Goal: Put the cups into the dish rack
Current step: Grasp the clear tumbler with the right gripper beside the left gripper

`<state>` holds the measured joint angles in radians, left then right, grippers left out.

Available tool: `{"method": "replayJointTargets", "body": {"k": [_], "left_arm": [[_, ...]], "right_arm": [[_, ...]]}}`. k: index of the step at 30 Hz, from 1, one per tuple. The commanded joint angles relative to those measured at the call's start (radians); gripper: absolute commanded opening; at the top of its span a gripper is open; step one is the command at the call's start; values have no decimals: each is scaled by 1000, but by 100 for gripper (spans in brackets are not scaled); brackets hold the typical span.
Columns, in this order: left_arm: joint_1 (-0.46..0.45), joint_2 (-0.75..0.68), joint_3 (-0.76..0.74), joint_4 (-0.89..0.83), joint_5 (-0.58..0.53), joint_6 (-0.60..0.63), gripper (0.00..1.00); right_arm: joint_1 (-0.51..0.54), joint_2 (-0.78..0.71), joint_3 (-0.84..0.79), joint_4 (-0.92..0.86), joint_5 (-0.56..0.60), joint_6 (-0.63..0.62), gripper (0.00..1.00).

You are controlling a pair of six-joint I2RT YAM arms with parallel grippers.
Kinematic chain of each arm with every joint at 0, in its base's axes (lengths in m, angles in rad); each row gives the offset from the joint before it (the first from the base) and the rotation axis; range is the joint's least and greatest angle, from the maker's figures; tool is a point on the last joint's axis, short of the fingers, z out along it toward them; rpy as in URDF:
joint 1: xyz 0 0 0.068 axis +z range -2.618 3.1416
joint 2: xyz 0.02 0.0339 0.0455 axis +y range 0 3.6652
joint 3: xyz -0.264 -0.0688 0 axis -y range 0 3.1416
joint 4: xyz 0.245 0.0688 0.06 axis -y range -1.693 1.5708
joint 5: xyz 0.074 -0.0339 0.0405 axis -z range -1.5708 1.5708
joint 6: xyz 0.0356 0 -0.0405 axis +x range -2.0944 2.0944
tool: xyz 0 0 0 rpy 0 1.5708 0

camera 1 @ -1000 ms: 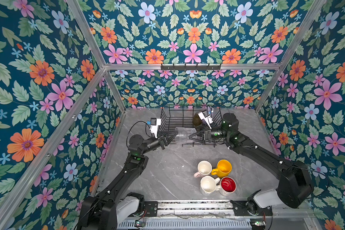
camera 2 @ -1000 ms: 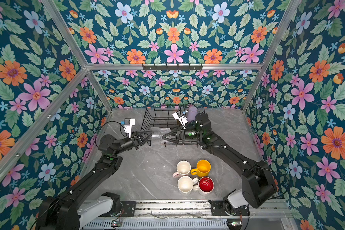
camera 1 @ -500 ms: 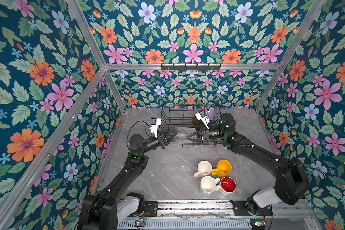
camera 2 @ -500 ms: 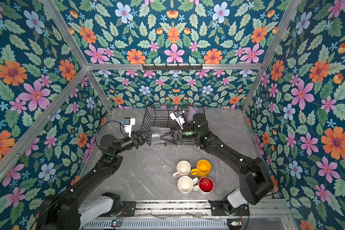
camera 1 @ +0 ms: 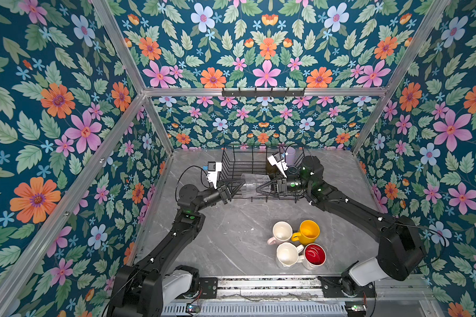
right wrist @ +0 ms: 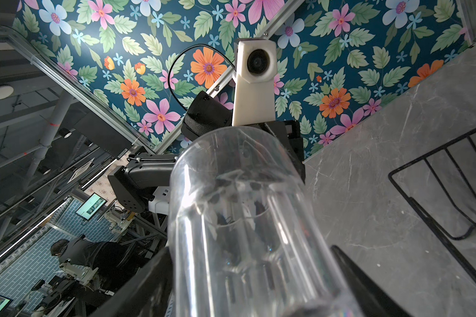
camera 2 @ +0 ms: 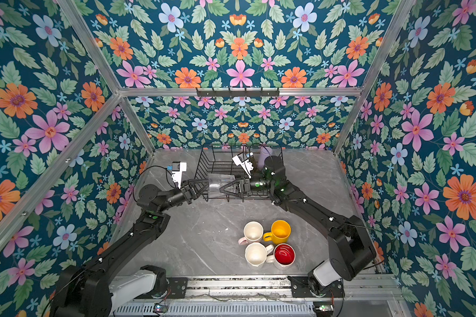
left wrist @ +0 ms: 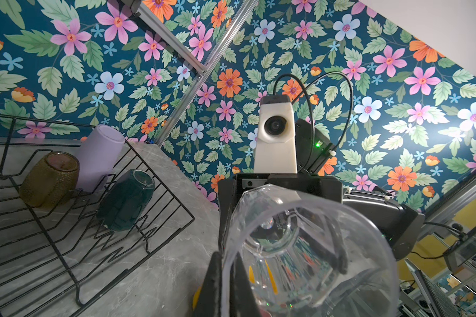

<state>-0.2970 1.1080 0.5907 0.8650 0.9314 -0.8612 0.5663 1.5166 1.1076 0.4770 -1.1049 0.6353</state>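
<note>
Now your left fingers [left wrist: 212,291] pinch the clear glass [camera 1: 252,181], seven o'clock of the black wire rack [camera 1: 239,164]; right fingers [right wrist: 368,291]: grip unclear.

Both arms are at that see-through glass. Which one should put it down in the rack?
Right, I'd say. The right gripper straddles the clear glass around its body, close to the dish rack. The left gripper only pinches the rim, a poorer hold for setting it down.
</note>
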Motion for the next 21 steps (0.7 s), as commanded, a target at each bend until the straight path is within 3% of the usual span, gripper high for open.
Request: {"method": "replayJointTargets", "body": {"k": [1,14,21], "left_arm": [[-3,-7,9,88,12,-11,0],[-3,-13,13,57,-3,-2,0],[-2,-21,13,45,-9,6,0]], "right_arm": [[2,11,6,-10,41,-1,78],[2,1,8,-39,55,5,24],[2,1,12,-69,75,4,11]]}}
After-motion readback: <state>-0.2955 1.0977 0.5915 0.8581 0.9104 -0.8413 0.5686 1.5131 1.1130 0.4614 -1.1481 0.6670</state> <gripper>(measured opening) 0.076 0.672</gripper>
